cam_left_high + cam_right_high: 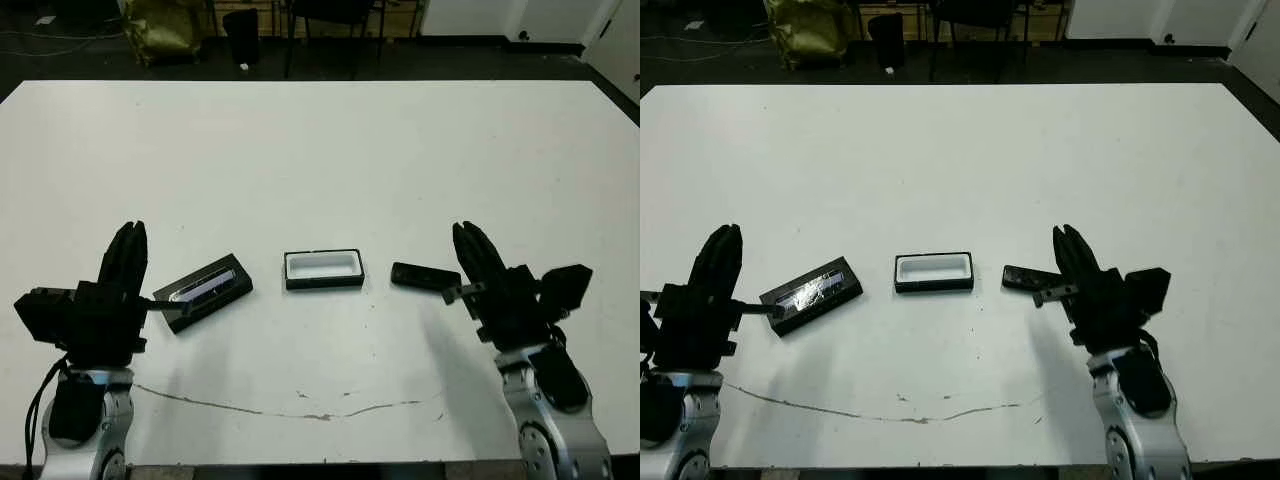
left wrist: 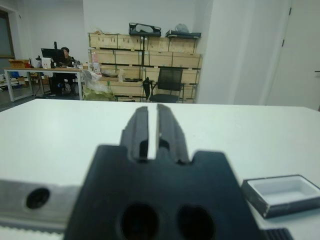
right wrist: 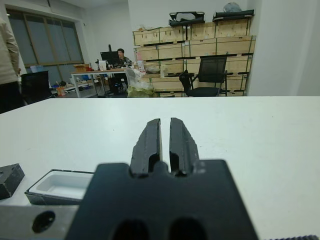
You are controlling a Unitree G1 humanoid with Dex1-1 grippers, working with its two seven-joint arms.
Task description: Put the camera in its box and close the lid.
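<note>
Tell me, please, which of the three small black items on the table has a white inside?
The box, the middle one: an open tray with white lining. The lid beside it bears a shiny strip, and the camera is plain black.

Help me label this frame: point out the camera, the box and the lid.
camera [image 1: 415,274], left eye view, middle of its black top.
box [image 1: 323,265], left eye view, white lining inside.
lid [image 1: 203,286], left eye view, on its shiny strip.

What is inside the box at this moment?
Nothing: the box shows only its white lining. The camera lies on the table to its right, and the lid to its left. Nothing covers the inside.
</note>
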